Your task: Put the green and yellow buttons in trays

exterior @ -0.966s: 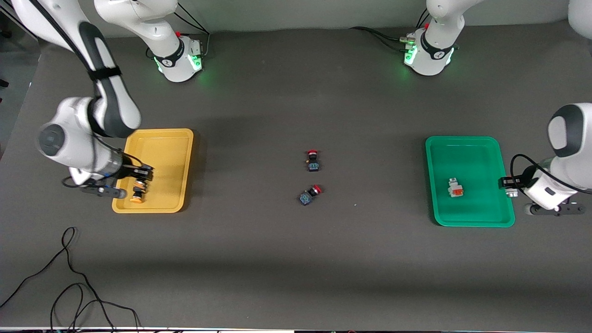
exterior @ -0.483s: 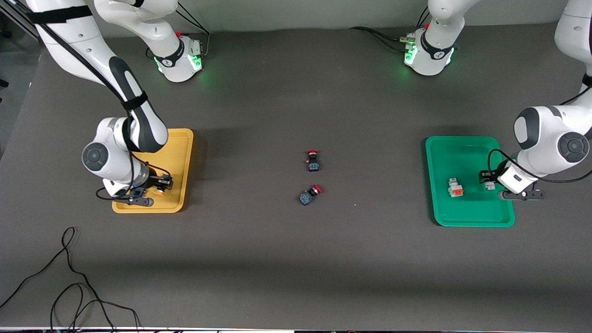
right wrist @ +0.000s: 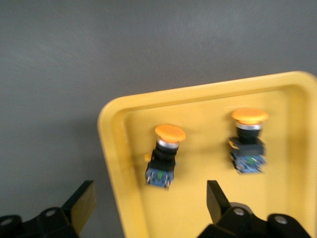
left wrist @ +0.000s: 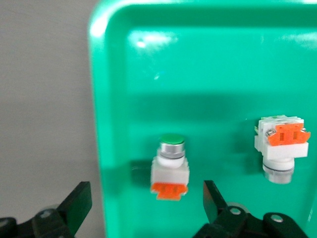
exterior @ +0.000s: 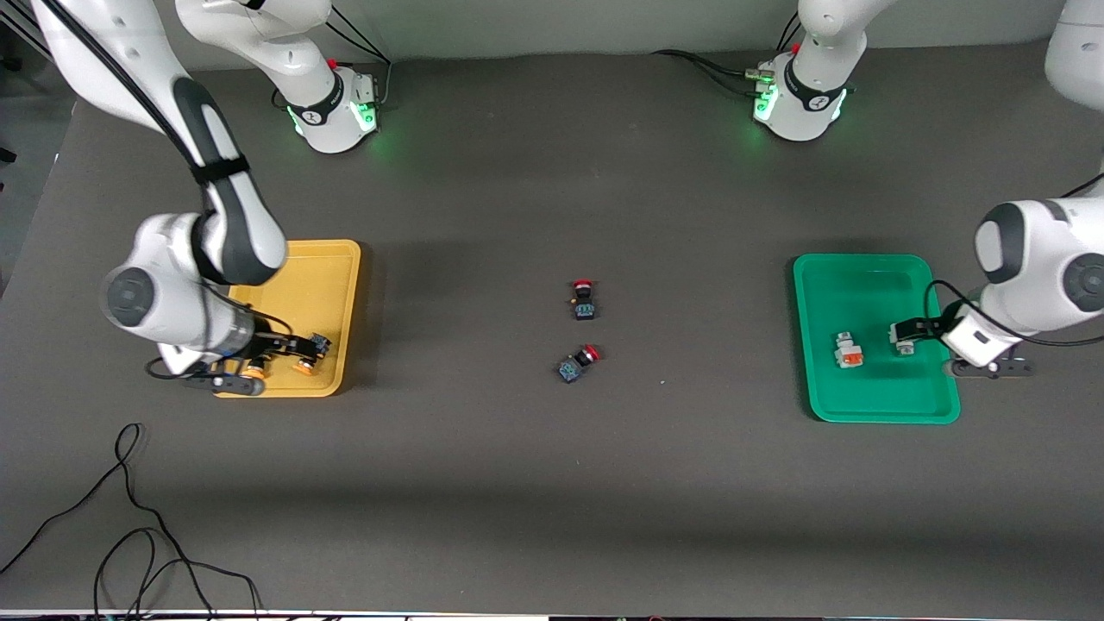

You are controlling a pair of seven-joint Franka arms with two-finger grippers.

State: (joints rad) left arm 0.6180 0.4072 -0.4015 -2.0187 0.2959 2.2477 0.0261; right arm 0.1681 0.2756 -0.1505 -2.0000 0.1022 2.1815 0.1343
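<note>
Fingers of both grippers are spread wide and hold nothing. On the dark surface (exterior: 535,483), the right gripper (exterior: 274,355) hangs over the yellow tray (exterior: 332,276) at the right arm's end, where two yellow-capped buttons (right wrist: 163,158) (right wrist: 247,141) lie near the corner nearest the front camera. At the left arm's end, the left gripper (exterior: 916,333) hovers over the green tray (exterior: 849,276), where two white-and-silver buttons (left wrist: 170,166) (left wrist: 280,148) lie side by side. Two red-capped switches (exterior: 584,299) (exterior: 578,364) lie mid-surface, apart from both trays.
</note>
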